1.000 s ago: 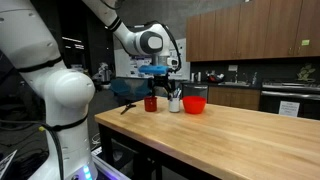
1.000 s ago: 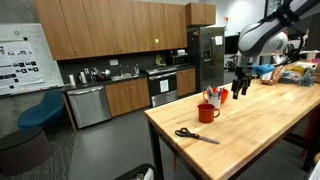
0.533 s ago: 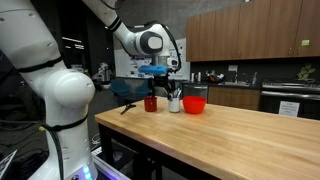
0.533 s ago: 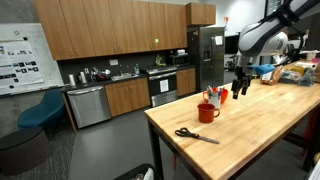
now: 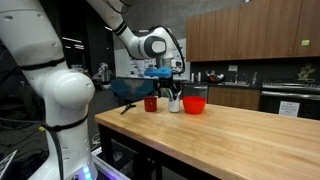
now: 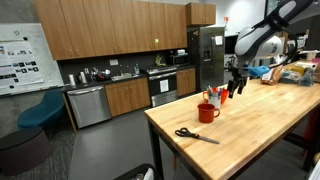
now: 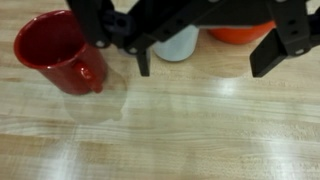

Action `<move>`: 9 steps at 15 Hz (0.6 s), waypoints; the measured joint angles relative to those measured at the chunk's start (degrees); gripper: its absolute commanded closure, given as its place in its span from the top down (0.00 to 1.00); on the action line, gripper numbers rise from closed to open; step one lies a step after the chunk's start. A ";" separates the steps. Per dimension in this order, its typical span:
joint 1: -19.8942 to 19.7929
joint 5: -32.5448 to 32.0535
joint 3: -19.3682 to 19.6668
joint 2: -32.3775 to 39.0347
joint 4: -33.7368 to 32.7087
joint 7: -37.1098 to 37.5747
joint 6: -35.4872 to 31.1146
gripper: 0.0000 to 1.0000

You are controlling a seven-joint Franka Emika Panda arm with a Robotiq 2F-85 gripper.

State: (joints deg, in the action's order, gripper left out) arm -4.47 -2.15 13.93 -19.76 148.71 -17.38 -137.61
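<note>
My gripper hangs open and empty over the wooden table, its fingers wide apart. In the wrist view a red mug stands at the left, a white cup just past the left finger, and an orange-red bowl past the right one. In both exterior views the gripper hovers near these things: the red mug, the white cup and the red bowl. Nothing is between the fingers.
Black scissors lie on the table near its corner, also showing in an exterior view. The long wooden table stretches toward the camera. Kitchen cabinets, a dishwasher and a blue chair stand behind.
The gripper has shifted slightly toward the white cup and bowl; the mug, cup, bowl and scissors have stayed put.
</note>
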 measured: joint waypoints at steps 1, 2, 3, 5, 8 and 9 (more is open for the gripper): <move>-0.11 0.00 0.00 1.13 -0.65 0.00 -1.32 1.00; -0.28 0.00 0.00 2.31 -1.34 0.00 -2.51 1.00; -0.56 -0.07 -0.01 3.45 -2.05 0.00 -3.49 1.00; -1.41 -0.23 -0.01 5.75 -3.49 0.00 -4.74 1.00; -2.95 -0.40 0.02 8.87 -5.23 0.00 -6.46 1.00; -3.44 -0.40 0.03 9.85 -5.64 0.16 -7.69 1.00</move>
State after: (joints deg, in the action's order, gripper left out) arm -7.91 -2.55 13.96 -9.91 143.07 -17.22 -145.29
